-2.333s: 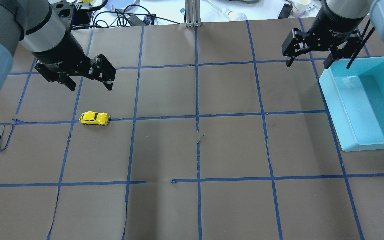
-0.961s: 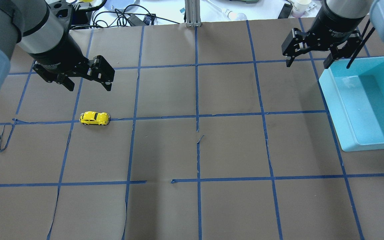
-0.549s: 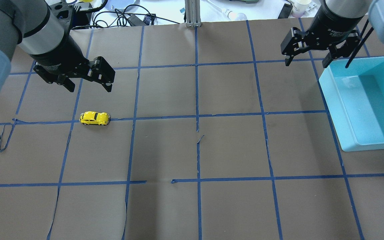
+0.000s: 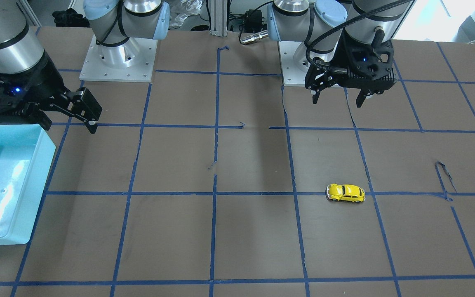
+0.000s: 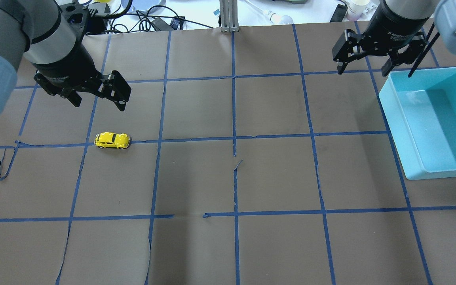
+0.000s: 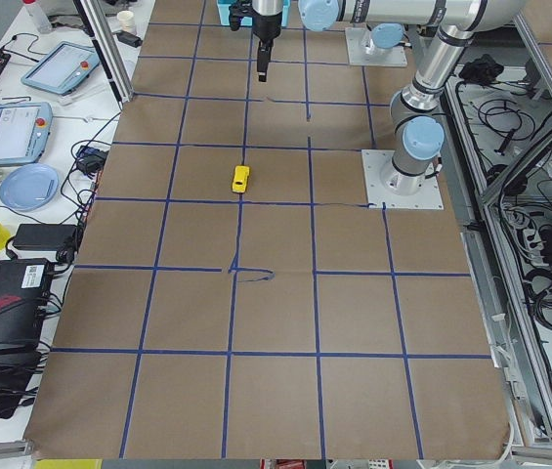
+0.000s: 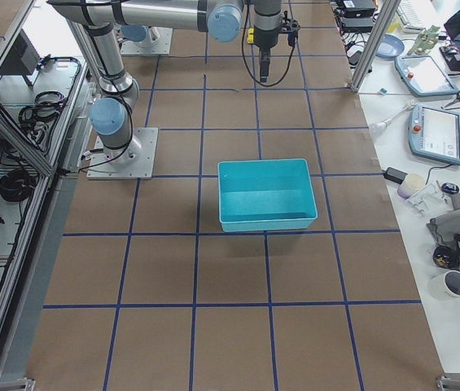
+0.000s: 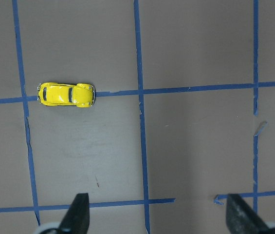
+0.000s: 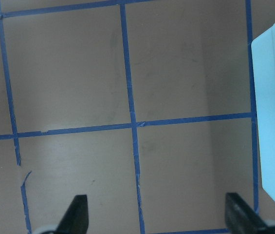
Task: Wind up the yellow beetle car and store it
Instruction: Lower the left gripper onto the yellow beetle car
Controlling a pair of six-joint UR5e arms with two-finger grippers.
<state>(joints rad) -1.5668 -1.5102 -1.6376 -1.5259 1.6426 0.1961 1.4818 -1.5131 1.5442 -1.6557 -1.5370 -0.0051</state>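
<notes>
The yellow beetle car (image 5: 112,140) stands on its wheels on a blue tape line at the table's left; it also shows in the front view (image 4: 345,193), the left side view (image 6: 241,178) and the left wrist view (image 8: 66,94). My left gripper (image 5: 98,101) is open and empty, high above the table and behind the car, apart from it (image 4: 338,100). My right gripper (image 5: 363,71) is open and empty, raised beside the far left corner of the blue bin (image 5: 400,130).
The light-blue bin (image 4: 35,181) is empty and sits at the table's right edge (image 7: 262,194). Brown paper with blue tape grid lines covers the table. Cables, tablets and cups lie on the benches beyond the table's edges.
My left gripper has barely moved. My right gripper has shifted slightly toward the table's far edge. The car has not moved.
</notes>
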